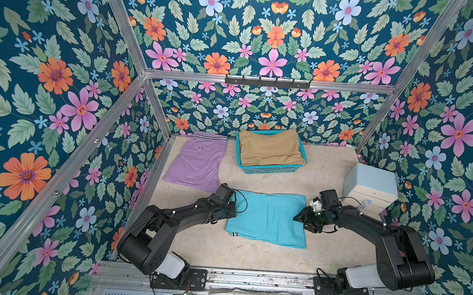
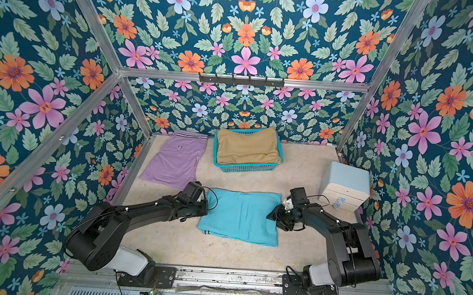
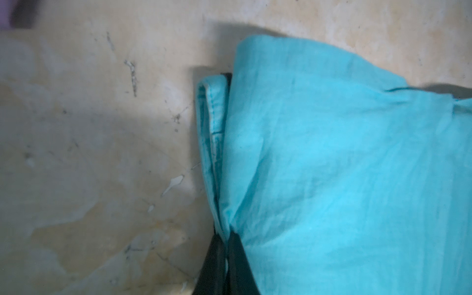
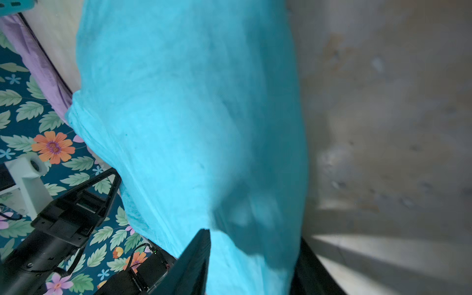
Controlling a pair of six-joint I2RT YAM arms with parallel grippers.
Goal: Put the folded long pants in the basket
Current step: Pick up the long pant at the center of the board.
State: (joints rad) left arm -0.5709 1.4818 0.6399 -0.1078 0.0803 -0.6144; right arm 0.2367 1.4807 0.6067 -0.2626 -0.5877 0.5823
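Pinching turquoise pants, left hand clamped, right hand astride, grip unclear, long axis left-to-right

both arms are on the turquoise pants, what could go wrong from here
1. The left gripper pinches only a thin edge of the turquoise pants, and the right gripper straddles the opposite edge, its hold unclear. A lopsided grip could let the fold open on lifting.
2. The khaki pants already fill the basket up over its rim, so the turquoise pants may slide off or hang over it.
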